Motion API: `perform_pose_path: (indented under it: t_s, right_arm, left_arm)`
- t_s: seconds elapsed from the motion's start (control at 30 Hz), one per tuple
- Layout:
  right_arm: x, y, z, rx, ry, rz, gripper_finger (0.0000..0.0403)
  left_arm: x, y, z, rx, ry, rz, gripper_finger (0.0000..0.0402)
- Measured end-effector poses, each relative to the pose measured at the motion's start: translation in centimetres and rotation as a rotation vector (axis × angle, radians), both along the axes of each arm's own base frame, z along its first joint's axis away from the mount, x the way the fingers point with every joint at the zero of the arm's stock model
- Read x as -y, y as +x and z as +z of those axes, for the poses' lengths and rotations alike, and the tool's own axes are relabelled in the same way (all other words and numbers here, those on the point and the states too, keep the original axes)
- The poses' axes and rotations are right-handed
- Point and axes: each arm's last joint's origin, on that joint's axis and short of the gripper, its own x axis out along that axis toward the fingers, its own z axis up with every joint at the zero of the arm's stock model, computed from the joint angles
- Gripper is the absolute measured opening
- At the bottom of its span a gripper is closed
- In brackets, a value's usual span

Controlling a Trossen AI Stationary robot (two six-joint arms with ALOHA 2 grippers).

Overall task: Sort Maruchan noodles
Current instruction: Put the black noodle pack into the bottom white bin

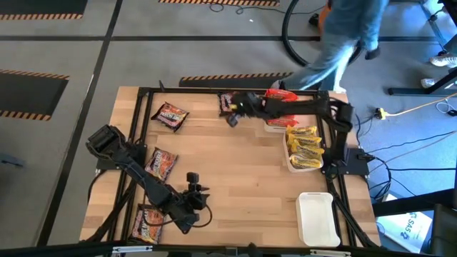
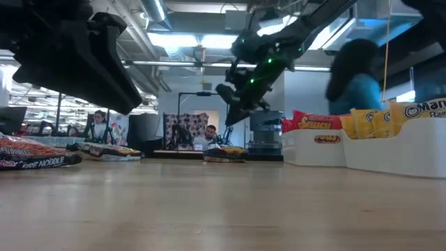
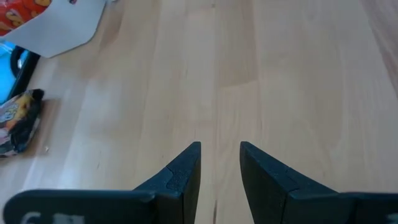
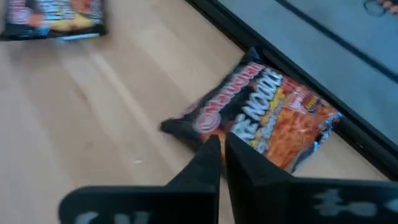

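Pale wooden table (image 1: 243, 178) with a black metal frame (image 1: 178, 91) along its edges. 3 white trays on the right side: 1 bare tray (image 1: 318, 218) nearest the front corner, 2 more behind it (image 1: 294, 163) (image 1: 275, 126). Grey floor (image 1: 143, 43) around, marked with orange-and-black striped tape (image 1: 36, 75). A person in blue (image 1: 343, 36) walking past the far edge. Cables (image 1: 410, 153) on the floor at right. More people (image 2: 209, 136) seated deep in the room.

Robotics lab: hazard-striped floor (image 1: 28, 75), cables (image 1: 410, 111), open workstations (image 2: 185, 132) behind.
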Motion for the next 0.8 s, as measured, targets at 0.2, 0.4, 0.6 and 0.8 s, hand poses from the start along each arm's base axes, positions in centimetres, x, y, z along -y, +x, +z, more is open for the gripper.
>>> perform_pose_path:
  t_s: [0.2,0.4,0.6,0.8]
  right_arm:
    - [4.1,0.0,-1.4,0.016,0.119,-0.020,0.0011]
    - [7.0,-1.3,-2.6,0.024,0.174,-0.059,0.0012]
    - [9.1,-2.2,-3.6,0.071,0.241,-0.065,0.0012]
    - [9.4,-2.0,-3.4,0.101,0.217,0.015,0.0012]
  left_arm:
    - [-0.1,0.1,0.0,-0.004,0.000,-0.001,0.0105]
    - [-0.3,0.2,0.0,-0.010,0.011,-0.002,0.0105]
    - [-0.8,0.5,0.0,-0.020,0.031,-0.002,0.0105]
    - [-1.6,1.2,0.0,-0.038,0.052,0.004,0.0105]
